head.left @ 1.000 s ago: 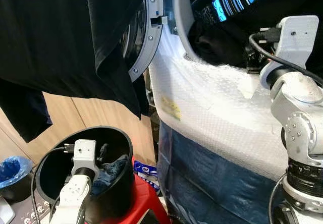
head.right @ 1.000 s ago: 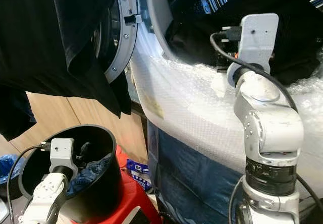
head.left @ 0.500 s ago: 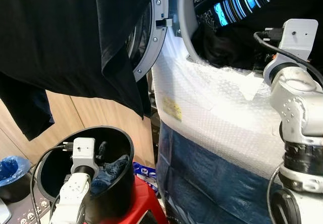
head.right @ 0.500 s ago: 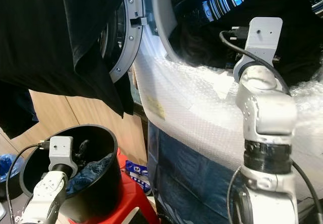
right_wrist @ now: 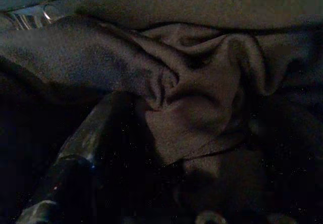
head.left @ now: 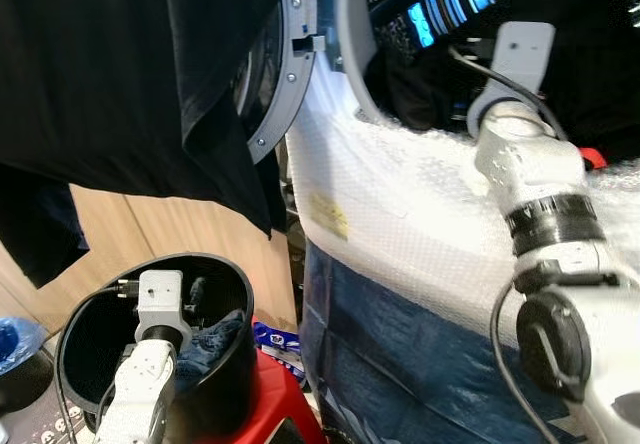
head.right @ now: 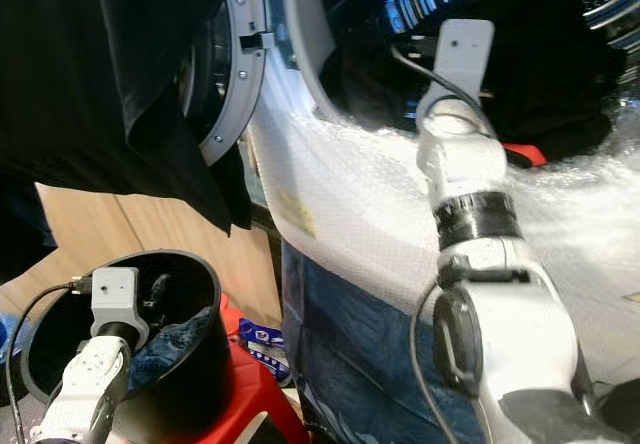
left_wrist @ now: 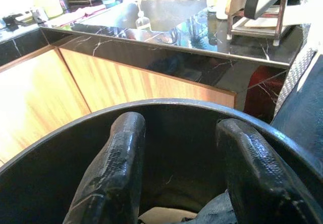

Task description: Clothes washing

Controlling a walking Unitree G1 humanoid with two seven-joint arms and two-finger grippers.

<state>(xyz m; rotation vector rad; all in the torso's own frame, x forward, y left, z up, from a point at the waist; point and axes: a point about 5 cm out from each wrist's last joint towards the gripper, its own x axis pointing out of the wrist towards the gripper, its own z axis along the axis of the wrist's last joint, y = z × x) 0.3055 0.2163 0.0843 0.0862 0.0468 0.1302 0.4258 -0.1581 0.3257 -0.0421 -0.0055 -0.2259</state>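
While the right arm reaches into the washing machine drum (head.left: 470,4) at upper right, its fingers' state hidden among dark garments (right_wrist: 192,93), the left gripper (left_wrist: 181,183) hangs spread wide just above the blue clothing (head.left: 215,339) in the black bucket (head.left: 235,384), lower left.

This is a home kitchen doubling as a laundry corner. A front-loading washing machine (head.left: 420,224) stands with its door (head.left: 285,74) open beside wooden cabinets (left_wrist: 75,82); these carry a black marble worktop (left_wrist: 166,37) with a sink (left_wrist: 166,7) and a soap bottle (left_wrist: 143,19) at its edge.
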